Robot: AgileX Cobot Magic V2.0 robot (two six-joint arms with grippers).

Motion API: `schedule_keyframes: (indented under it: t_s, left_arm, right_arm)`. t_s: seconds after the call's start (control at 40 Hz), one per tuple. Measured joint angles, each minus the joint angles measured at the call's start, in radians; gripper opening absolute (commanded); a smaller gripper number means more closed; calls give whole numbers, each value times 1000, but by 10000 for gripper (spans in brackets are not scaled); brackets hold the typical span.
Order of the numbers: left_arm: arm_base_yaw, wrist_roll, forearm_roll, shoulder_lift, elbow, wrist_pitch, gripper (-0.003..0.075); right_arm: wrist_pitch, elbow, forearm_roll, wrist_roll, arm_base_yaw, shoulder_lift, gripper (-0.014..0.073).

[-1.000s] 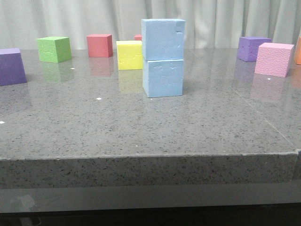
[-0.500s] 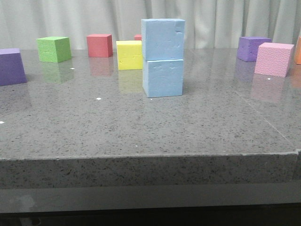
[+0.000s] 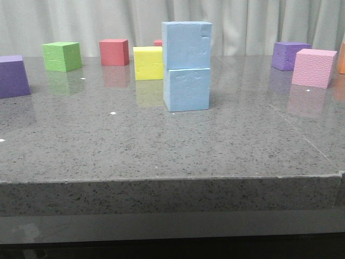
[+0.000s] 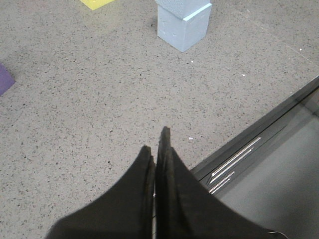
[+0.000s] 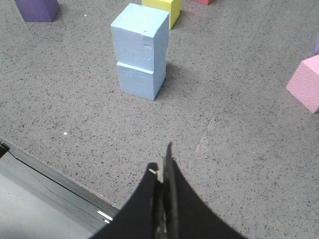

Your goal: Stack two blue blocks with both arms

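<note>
Near the table's front edge the left gripper (image 4: pixel 158 149) and right gripper (image 5: pixel 162 164) hang pinched closed, holding nothing — farther in, mid-table, the upper blue block (image 3: pixel 187 45) sits on the lower blue block (image 3: pixel 186 89) — likely light, squashy foam, best gripped by opposite flat sides.

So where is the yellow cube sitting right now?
In the front view, the yellow cube sits on the table just left of and behind the blue stack, right of the red cube.
</note>
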Motion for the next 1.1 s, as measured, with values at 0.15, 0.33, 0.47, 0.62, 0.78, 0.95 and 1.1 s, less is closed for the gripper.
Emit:
schedule_keyframes:
  t_s: [0.15, 0.33, 0.47, 0.62, 0.78, 0.95, 1.1]
  left_arm:
    - [0, 0, 0, 0, 0, 0, -19]
    - [0, 0, 0, 0, 2, 0, -19]
    - [17, 0, -7, -48, 54, -54, -19]
    - [116, 0, 5, -188, 179, -179, -19]
    - [232, 0, 13, -347, 365, -355, -19]
    - [359, 0, -3, -511, 587, -569, -19]
    - [440, 0, -30, -611, 726, -668, -19]
  right_arm:
    - [0, 0, 0, 0, 0, 0, -67]
    - [0, 0, 0, 0, 0, 0, -67]
    - [0, 0, 0, 0, 0, 0, -67]
    - [-2, 0, 0, 0, 0, 0, -67]
    - [-2, 0, 0, 0, 0, 0, -67]
    - [-2, 0, 0, 0, 0, 0, -67]
    - [-2, 0, 0, 0, 0, 0, -67]
